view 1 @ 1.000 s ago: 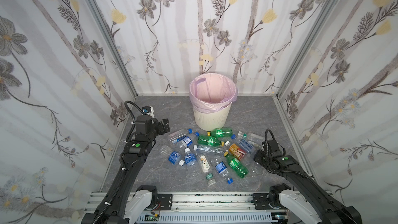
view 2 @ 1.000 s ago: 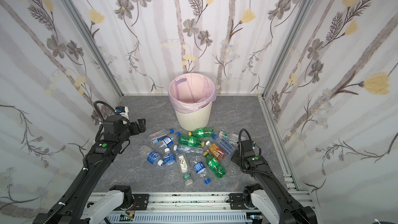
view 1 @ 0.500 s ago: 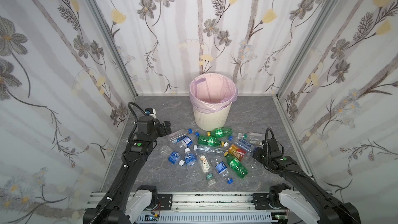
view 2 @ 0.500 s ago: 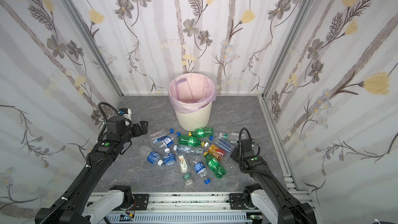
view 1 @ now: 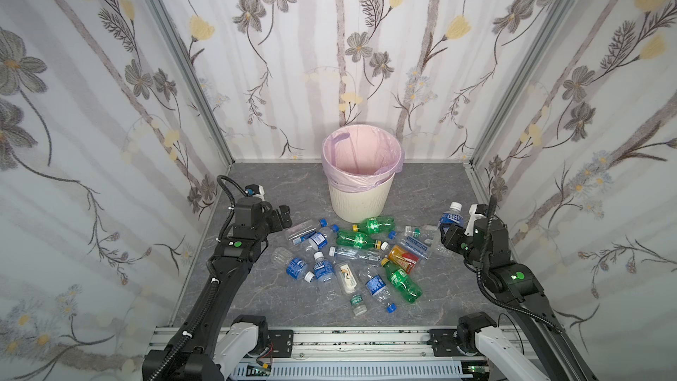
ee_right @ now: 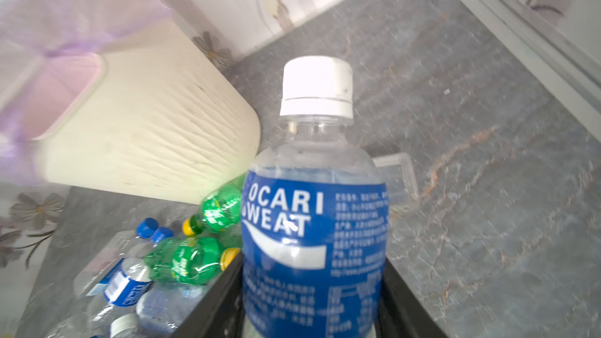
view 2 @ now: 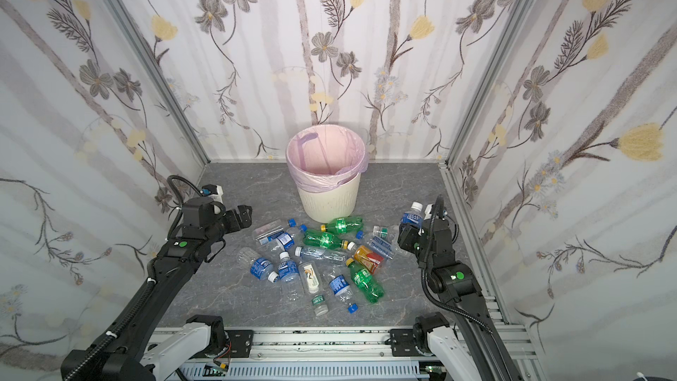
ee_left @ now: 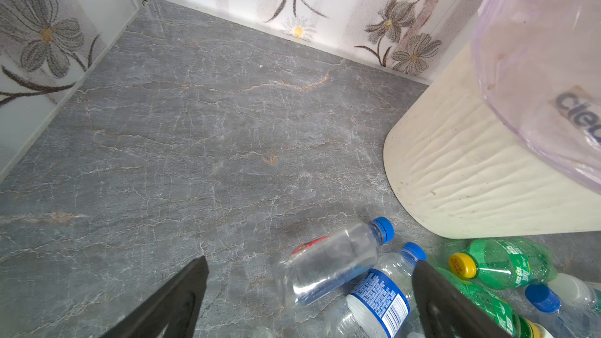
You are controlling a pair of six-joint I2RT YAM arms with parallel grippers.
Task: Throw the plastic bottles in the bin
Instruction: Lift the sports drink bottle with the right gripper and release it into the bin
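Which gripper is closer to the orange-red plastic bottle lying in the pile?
Right. The right gripper, shut on a white-capped blue-label bottle, hangs just right of the orange-red plastic bottle; the open left gripper sits across the pile, at its left edge.

The whole floor [view 1: 278,181] is seen from high up in both top views, looked down on. The bin [ee_left: 455,157] is seen close by, from low down, in both wrist views.

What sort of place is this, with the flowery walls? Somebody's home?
Likely not a home but a small staged robot test booth: flower-print wall panels held in metal frames, two robot arms mounted on a rail at the front, and plastic bottles strewn before a bin.
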